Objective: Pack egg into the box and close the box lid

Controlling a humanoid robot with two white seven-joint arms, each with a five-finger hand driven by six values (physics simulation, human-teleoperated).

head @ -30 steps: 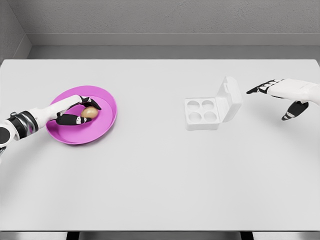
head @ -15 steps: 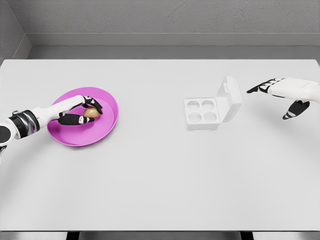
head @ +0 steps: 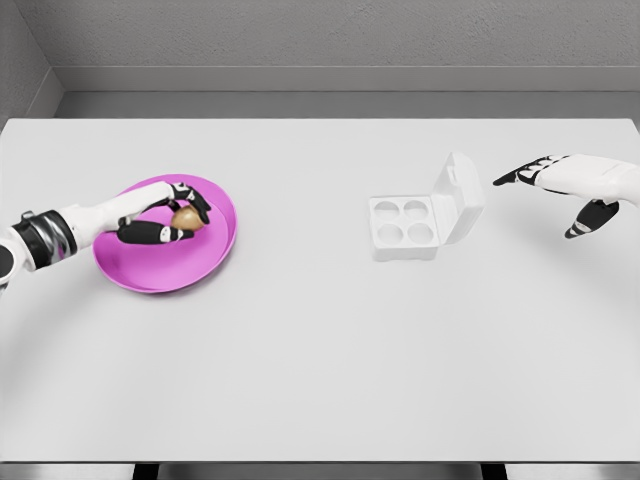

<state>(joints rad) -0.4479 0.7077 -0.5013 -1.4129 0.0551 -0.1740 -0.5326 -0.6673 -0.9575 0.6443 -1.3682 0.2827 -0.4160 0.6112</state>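
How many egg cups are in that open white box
4, all empty, in a two-by-two grid in the white plastic egg box: two toward the wall, two nearer the robot. None appear hidden.

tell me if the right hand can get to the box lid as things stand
Probably yes: the right hand hangs open beside the raised lid of the box, with only bare table between them.

Both arms are glossy white with smooth, rounded shells. The left arm (head: 70, 225) carries a black band with a pale grey ring near the wrist, and a grey round joint shows at the picture's edge. The left hand (head: 160, 215) has a white back and black fingers (head: 145, 233) marked with small white segments. The right hand (head: 570, 180) is likewise white, its fingers (head: 520, 176) black with white patches at the knuckles, and its thumb black.
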